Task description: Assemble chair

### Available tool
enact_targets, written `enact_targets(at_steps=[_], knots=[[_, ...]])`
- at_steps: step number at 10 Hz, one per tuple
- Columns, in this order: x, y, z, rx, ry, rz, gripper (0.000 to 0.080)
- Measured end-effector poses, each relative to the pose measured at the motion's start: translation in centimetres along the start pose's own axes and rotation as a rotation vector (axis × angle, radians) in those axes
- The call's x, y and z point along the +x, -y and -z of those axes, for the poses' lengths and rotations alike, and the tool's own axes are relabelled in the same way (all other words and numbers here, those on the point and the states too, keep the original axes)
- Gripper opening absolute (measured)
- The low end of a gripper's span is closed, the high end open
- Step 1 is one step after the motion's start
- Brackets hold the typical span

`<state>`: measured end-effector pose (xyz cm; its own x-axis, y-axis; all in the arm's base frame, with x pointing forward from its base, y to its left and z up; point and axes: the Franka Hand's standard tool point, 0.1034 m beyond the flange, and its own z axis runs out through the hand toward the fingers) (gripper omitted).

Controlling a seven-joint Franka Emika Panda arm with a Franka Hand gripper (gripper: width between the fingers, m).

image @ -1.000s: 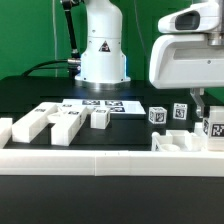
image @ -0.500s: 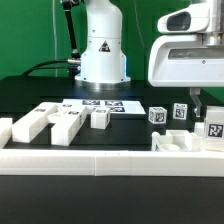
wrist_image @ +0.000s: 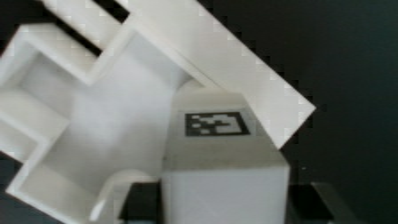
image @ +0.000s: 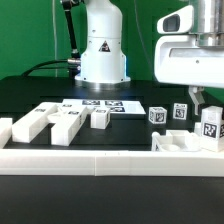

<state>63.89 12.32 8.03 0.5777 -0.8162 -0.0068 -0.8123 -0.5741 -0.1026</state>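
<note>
- Shows a black table [image: 30, 95] with a flat white marker board [image: 103, 104] lying on it, printed with black tags.
- Shows the white robot base [image: 100, 50] standing just behind the marker board.
- Places the gripper [image: 205, 106] well off to the exterior view's right of the marker board, hanging from a bulky white wrist housing.
- Has the fingers [image: 197, 97] closed on a short white post [image: 211, 124], part of the chair, with a black-and-white square tag facing the camera.
- Keeps that post upright; cannot tell whether its foot touches anything below.
- In the wrist view, shows the same post [wrist_image: 217, 170] filling the gap between the fingers, with a tag on its upper face.
- Sets a flat white slab [image: 178, 142] to the exterior view's right of the marker board and nearer the camera, just to the left of the held post.
- In the wrist view, shows the slab [wrist_image: 71, 90] lying under the post, with a raised border round a sunken panel.
- Puts a tagged cube [image: 158, 115] just to the exterior view's right of the marker board, and a second tagged cube [image: 180, 112] between it and the held post.
- Lays two long white parts [image: 30, 122] side by side to the exterior view's left of the marker board, nearer the camera.
- Rests a small block [image: 100, 118] just in front of the marker board.
- Stretches a long low white rail [image: 100, 155] across the foreground, well in front of the marker board.
</note>
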Motion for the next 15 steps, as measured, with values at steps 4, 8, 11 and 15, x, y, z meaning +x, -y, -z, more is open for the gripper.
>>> enact_targets(at_steps=[4,8,11,15], knots=[[-0.06,-0.05,-0.03,0.001,0.009,-0.328,0.0291],[-0.08,0.02,0.05,0.003,0.015,-0.308,0.0479],[-0.24,0.1,0.15,-0.003,0.018,-0.034,0.0638],[-0.44,0.3,0.12,0.004,0.012,0.334,0.0649]])
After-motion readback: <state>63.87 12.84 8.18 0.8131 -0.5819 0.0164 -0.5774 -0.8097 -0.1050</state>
